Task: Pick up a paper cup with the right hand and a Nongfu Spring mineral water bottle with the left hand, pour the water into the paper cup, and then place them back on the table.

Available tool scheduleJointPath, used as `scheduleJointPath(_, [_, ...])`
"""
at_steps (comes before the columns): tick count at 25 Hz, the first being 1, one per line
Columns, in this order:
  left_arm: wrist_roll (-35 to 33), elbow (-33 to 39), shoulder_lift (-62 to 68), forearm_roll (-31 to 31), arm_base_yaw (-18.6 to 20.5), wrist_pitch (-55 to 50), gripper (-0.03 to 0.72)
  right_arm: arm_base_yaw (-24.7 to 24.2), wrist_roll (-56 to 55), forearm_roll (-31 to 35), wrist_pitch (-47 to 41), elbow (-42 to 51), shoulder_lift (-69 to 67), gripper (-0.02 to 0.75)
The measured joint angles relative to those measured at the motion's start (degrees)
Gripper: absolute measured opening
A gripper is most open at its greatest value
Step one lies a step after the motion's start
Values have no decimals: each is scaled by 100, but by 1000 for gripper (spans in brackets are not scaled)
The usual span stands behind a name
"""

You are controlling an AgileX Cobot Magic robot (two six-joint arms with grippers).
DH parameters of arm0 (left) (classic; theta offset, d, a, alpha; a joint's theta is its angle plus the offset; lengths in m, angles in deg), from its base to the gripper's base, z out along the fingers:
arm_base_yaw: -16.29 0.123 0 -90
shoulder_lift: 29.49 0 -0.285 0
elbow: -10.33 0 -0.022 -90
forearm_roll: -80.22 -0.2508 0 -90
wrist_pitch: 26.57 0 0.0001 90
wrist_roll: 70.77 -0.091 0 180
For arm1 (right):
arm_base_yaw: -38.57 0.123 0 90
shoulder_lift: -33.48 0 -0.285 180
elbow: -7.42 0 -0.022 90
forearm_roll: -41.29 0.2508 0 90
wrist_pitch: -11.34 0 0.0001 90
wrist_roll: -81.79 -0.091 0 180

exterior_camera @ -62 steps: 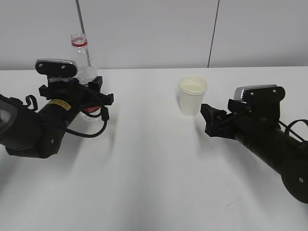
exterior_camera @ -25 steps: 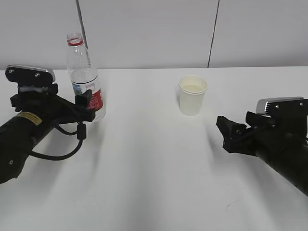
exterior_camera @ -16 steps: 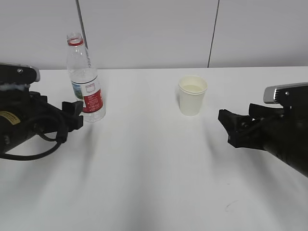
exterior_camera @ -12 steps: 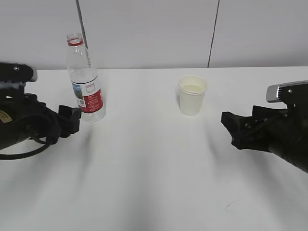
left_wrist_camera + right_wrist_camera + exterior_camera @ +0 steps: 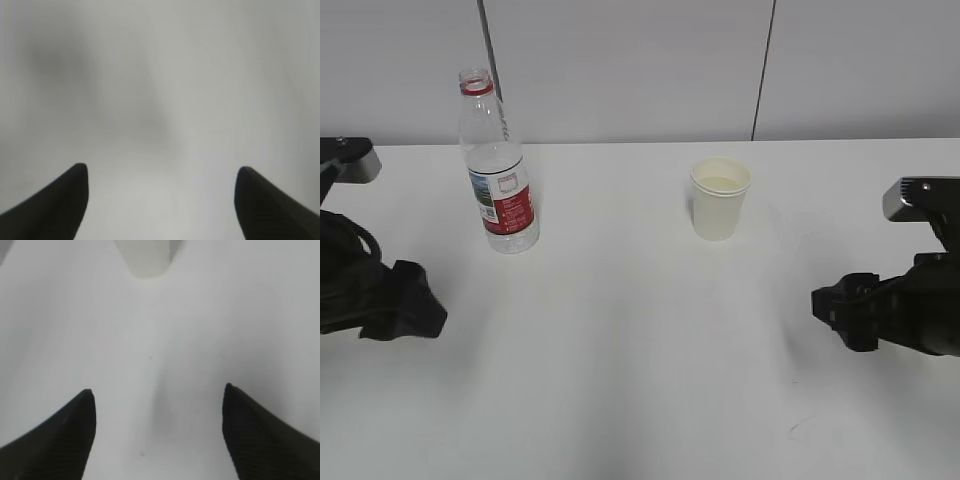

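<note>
Pouring apparently done: Nongfu Spring mineral water bottle [image 5: 499, 165] and paper cup [image 5: 720, 199], liquid inside, upright and well apart on table [image 5: 640, 340]; left hand [image 5: 160, 200] and right hand [image 5: 159, 432] spread wide, empty, clear of both.

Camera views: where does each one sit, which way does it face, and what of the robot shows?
Exterior: slanted down across the table toward the wall; sees the bottle, the paper cup, both arms at the edges.
Left wrist: on the left gripper, facing blurred bare table; open fingertips show.
Right wrist: on the right gripper, facing the cup's base; open fingertips show.
Shared: the cup, in the exterior and right wrist views.
</note>
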Motion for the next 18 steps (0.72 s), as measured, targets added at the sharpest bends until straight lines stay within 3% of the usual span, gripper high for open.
scheduleJointPath(5, [372, -513, -6, -509, 296, -2033, 548, 0, -47, 73, -2952, -981, 286, 582])
scheduleJointPath(11, [838, -666, -16, -1162, 323, -3385, 548, 0, -59, 390, -6039, -2298, 298, 577])
scheduleJointPath(15, [890, -675, -22, -1215, 329, -3894, 548, 0, -59, 509, -7383, -2818, 309, 573])
scheduleJointPath(18, [902, -675, -26, -1215, 329, -4008, 548, 0, -49, 509, -7787, -2987, 309, 573])
